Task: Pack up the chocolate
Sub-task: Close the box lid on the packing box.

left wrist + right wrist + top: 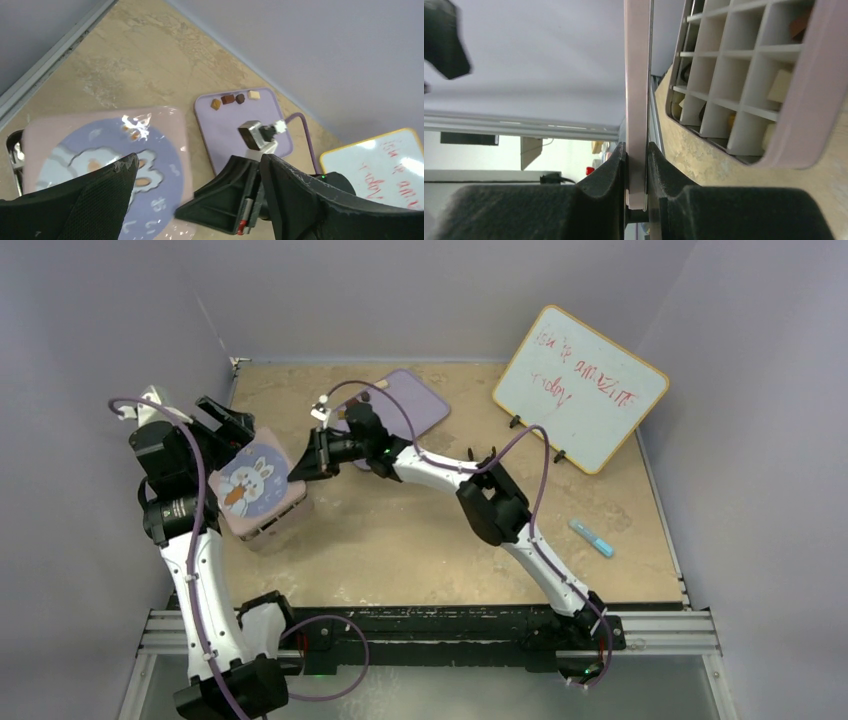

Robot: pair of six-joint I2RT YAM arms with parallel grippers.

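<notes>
Tan table (420, 540), grey walls (400, 290); right gripper (300, 468) reaches across, clamped on the lid (250, 485) edge; left gripper (225, 420) gapes at the lid's far corner.

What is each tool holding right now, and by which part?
The right tool pinches the pink bunny lid by its edge; the left tool stands open, holding nothing.

four chocolates (228, 99) on one lilac tray (225, 137), one lid (255, 485), one whiteboard (580, 385), one marker (593, 538)
</notes>
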